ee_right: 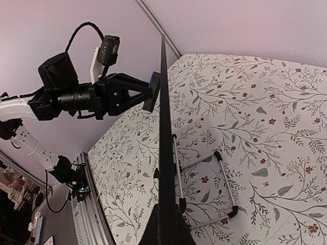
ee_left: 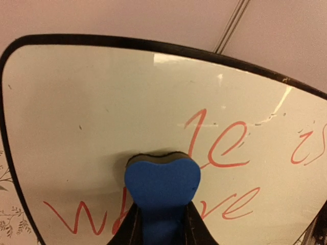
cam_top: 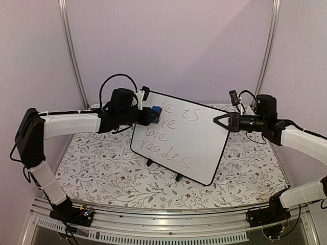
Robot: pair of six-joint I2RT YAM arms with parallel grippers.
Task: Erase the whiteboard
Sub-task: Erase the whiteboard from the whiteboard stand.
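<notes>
Left gripper (cam_top: 147,115) is clamped nearly closed on the blue eraser (cam_top: 155,113), and I see the eraser's face pressed flat on the whiteboard (cam_top: 179,138) in its upper left part, just left of the top line of handwriting (cam_top: 168,133). In the left wrist view the eraser covers part of the second line's first word. Right gripper (cam_top: 223,121) is fully closed, pinched on the board's right rim near the upper corner; the right wrist view looks straight along that rim. The whiteboard stands mid-table on the floral cloth (cam_top: 97,166), propped on its black feet (cam_top: 149,162) and wire stand (ee_right: 225,178), between the two arms and leaning back. Four lines of writing show, the left end of the top one wiped away.
</notes>
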